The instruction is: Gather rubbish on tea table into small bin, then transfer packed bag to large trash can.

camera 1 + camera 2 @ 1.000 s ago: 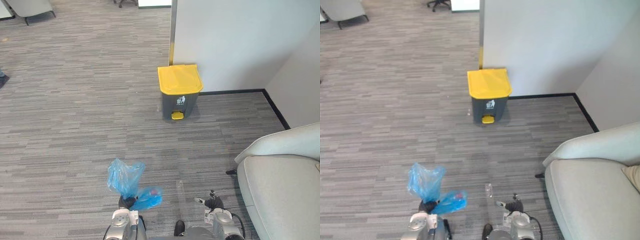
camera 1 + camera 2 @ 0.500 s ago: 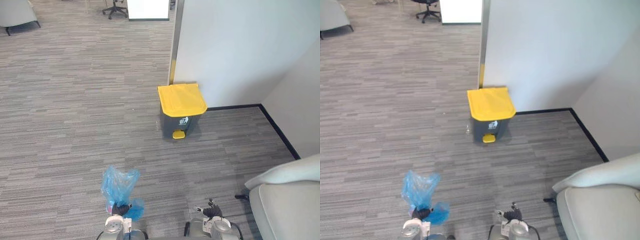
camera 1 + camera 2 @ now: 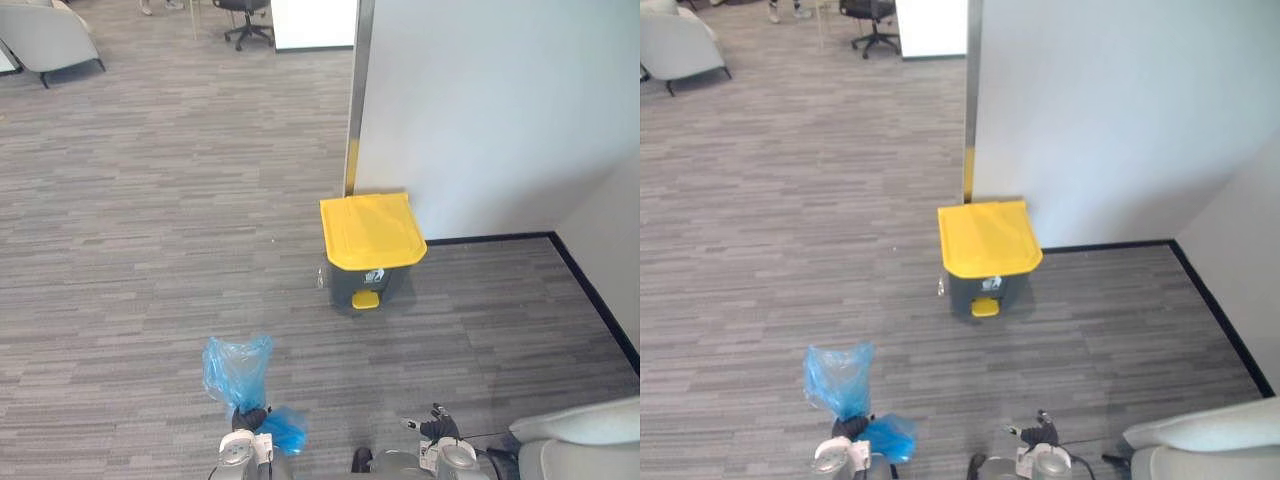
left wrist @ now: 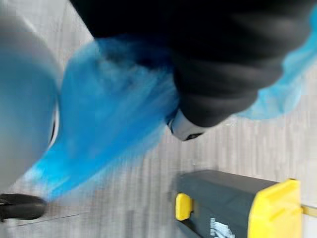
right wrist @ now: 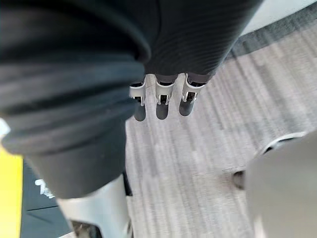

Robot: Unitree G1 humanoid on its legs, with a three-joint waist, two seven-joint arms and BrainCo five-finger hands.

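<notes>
Left hand (image 3: 249, 417) appears clenched round the neck of the blue rubbish bag (image 3: 236, 366), which bunches above its fingers, held off the floor for carrying. Yellow-lidded pedal bin (image 3: 372, 232) stands well ahead, lid closed. Right hand (image 5: 161, 104) hangs relaxed, empty.

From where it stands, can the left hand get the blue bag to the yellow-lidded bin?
Probably not yet. The left hand holds the blue bag close to the robot, while the bin stands well ahead by the wall, yellow lid shut. Only carpet lies between, so the way looks free.
</notes>
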